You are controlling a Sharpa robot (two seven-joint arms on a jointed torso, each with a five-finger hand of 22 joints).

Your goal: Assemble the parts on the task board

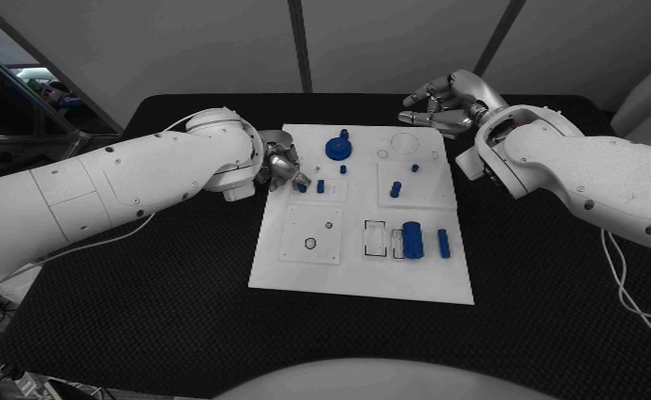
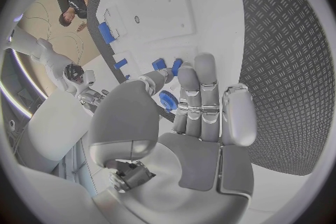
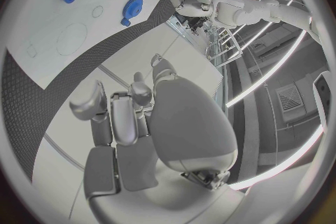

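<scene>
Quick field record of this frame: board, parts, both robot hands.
board: white task board in the middle of the black table
parts: blue gear at the board's far end; large blue cylinder near its right edge
left robot hand: at the board's left edge, over small blue pieces; grasp unclear
right robot hand: beyond the far right corner, holding nothing

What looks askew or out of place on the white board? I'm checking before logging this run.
Nothing stands out. The white task board lies flat on the black table; the blue gear-shaped part, blue cylinder and small blue pegs sit squarely. The left hand is at the board's edge.
</scene>
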